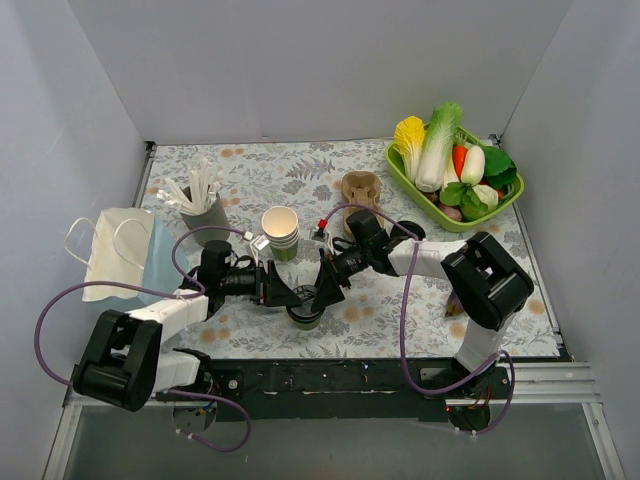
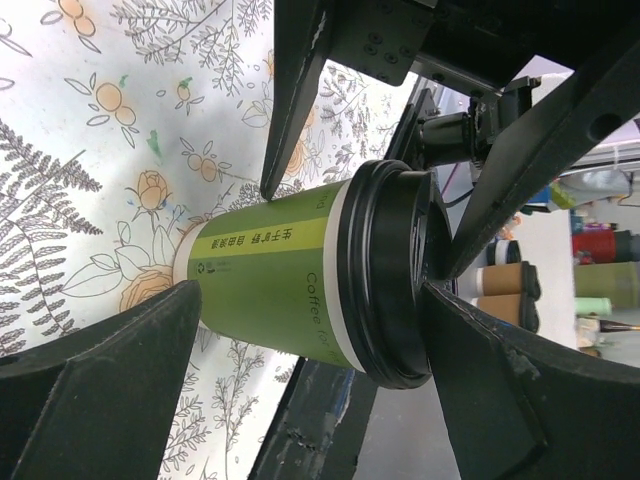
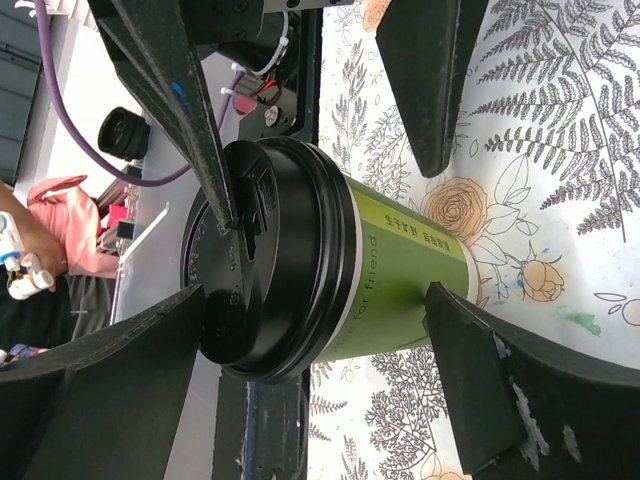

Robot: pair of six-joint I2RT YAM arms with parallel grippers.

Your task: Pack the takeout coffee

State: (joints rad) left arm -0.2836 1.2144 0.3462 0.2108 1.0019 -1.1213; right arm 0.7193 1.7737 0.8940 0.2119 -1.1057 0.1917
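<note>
The takeout coffee (image 1: 305, 315), a green and cream cup with a black lid, stands on the floral tablecloth near the front edge. It fills the left wrist view (image 2: 270, 280) and the right wrist view (image 3: 400, 270). My left gripper (image 1: 288, 293) (image 2: 312, 292) straddles it from the left. Its jaws stand wide apart, one fingertip (image 2: 440, 310) on the lid top and the other by the cup's base. My right gripper (image 1: 325, 290) (image 3: 315, 292) straddles it from the right the same way. One of its fingers lies over the lid and the other touches the lower wall.
A stack of lidless cups (image 1: 280, 230) stands just behind the grippers. A brown cup carrier (image 1: 360, 188) lies further back. A green basket (image 1: 400, 170) of vegetables is at the back right, a grey holder of straws (image 1: 203, 205) at the back left, and a white and blue bag (image 1: 120, 250) at the left.
</note>
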